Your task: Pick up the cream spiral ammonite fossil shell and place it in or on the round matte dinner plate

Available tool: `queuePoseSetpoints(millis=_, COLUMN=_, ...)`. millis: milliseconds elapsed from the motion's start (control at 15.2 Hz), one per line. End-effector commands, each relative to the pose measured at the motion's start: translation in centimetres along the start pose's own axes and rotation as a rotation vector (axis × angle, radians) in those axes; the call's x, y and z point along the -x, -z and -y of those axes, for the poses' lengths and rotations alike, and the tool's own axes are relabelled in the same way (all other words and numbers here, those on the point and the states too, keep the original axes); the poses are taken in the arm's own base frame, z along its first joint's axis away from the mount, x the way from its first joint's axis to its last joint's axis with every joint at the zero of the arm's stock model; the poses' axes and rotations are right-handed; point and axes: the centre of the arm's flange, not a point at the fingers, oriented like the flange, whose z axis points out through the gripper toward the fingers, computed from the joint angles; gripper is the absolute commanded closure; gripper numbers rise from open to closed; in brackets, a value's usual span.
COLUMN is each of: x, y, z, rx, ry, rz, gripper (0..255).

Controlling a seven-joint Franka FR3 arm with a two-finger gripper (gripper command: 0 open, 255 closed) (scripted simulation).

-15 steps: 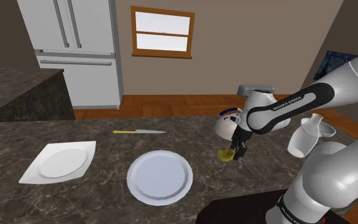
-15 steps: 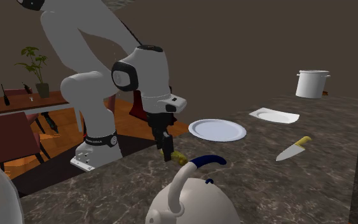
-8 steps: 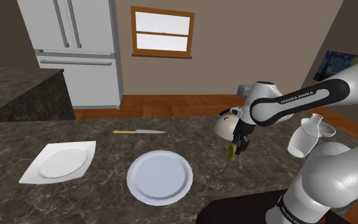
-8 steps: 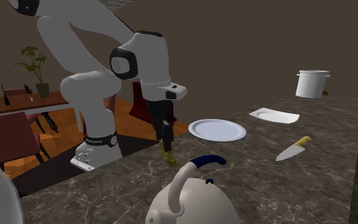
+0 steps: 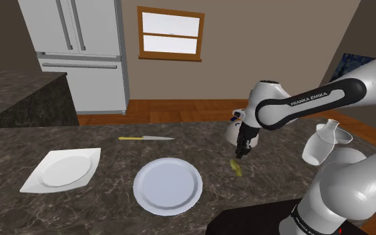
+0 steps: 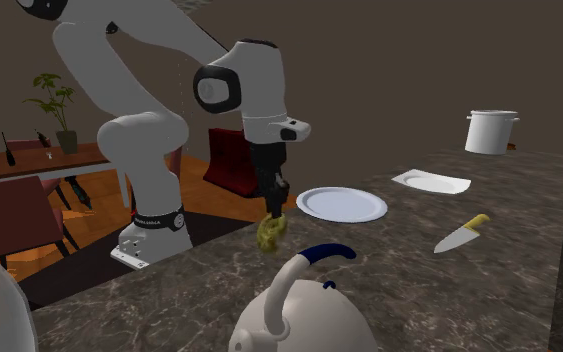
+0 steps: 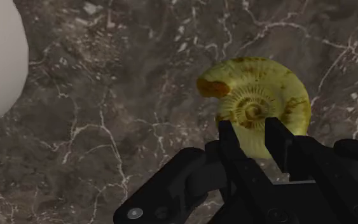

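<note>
- Your end effector (image 7: 250, 130) hangs over the dark marbled counter (image 5: 113, 153) with its two fingers a narrow gap apart, clasping nothing.
- The yellowish spiral ammonite shell (image 7: 260, 95) is just beyond the fingertips, spiral face towards the wrist camera. I cannot tell whether it rests on the counter.
- In the shoulder view the shell (image 5: 236, 167) is just under the end effector (image 5: 242, 152), towards the counter edge nearest the stand.
- A white kettle (image 5: 235, 130) with a blue handle stands just behind the end effector.
- The round white plate (image 5: 168, 185) lies bare near that same edge, apart from the shell.
- Further along lie a yellow-handled knife (image 5: 146, 138) and a square white plate (image 5: 63, 168).
</note>
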Motion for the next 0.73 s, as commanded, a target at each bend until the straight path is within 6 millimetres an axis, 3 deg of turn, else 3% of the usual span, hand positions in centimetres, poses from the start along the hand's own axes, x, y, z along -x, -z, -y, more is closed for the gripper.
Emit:
queuePoseSetpoints(millis=0, x=-2.1, y=-0.1, z=1.6, rx=0.000, ry=-0.002, rz=0.000, gripper=255)
queuePoseSetpoints(millis=198, x=-5.6, y=-0.4, z=3.4, rx=0.000, ry=-0.002, rz=0.000, gripper=255)
queuePoseSetpoints(millis=264, x=-4.3, y=-0.4, z=2.8, rx=0.000, ry=0.000, rz=0.000, gripper=255)
queuePoseSetpoints(millis=330, x=-4.3, y=-0.4, z=2.8, rx=0.000, ry=0.000, rz=0.000, gripper=0)
queuePoseSetpoints(millis=660, x=-7.6, y=-6.1, z=4.4, rx=-0.109, ry=0.779, rz=0.101, gripper=0)
